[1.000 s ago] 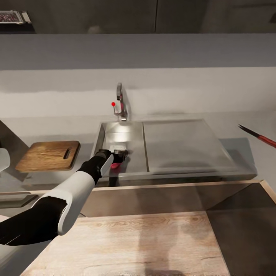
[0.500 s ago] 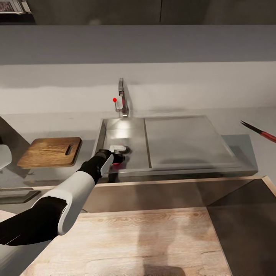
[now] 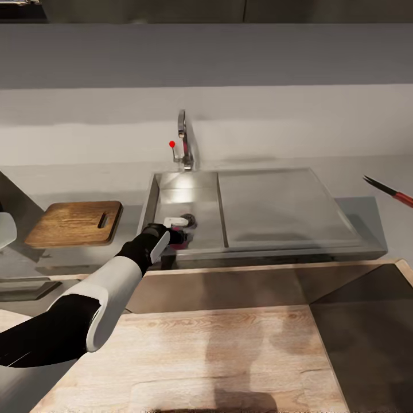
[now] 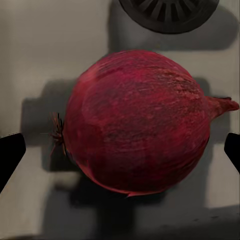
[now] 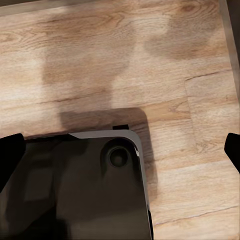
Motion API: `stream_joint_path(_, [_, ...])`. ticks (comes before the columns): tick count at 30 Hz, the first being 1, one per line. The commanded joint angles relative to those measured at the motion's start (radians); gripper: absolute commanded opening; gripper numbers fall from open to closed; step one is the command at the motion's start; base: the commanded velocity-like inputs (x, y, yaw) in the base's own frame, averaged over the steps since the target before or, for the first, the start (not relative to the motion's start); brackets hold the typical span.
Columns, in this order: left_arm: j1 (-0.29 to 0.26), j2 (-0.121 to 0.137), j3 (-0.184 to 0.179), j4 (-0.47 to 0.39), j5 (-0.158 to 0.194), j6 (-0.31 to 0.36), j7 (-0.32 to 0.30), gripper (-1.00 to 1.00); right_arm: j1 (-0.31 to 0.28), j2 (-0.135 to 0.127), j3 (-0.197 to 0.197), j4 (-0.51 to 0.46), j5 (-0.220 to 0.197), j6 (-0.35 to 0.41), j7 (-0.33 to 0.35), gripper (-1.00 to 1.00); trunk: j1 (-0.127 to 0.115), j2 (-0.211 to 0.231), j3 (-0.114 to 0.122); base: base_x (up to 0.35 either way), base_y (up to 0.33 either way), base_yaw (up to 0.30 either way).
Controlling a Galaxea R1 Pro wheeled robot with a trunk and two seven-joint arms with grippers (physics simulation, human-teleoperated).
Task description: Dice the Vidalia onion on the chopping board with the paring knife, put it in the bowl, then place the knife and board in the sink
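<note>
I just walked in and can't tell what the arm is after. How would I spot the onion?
Find the steel sink with the tall tap. In its basin, beside the round dark drain, lies the onion, between the left gripper's open fingertips. It is the basin's one deep red, papery-skinned globe.

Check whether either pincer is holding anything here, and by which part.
Nothing is held. The left pincer is open, its fingertips apart on either side of the red onion lying in the sink. The right pincer is open over wood.
</note>
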Motion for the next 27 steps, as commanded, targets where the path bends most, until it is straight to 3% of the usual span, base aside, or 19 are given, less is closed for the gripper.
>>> stream_joint_path(1, [-0.001,0.001,-0.007,-0.001,0.011,0.004,0.007,1.00,0.000,0.002,-0.005,-0.001,0.010,-0.002,0.006,1.00,0.001,-0.002,-0.003,-0.017,0.018,0.000])
stream_joint_path(15, [-0.001,0.000,-0.007,-0.001,0.011,0.004,0.008,1.00,0.000,0.001,-0.005,0.001,0.010,-0.002,0.006,1.00,0.001,-0.002,-0.025,-0.012,0.017,0.000])
stream_joint_path(27, [-0.001,-0.001,-0.007,-0.002,0.011,0.004,0.008,1.00,0.000,0.001,-0.005,0.004,0.010,-0.002,0.006,1.00,0.001,-0.002,-0.027,0.004,0.001,0.000])
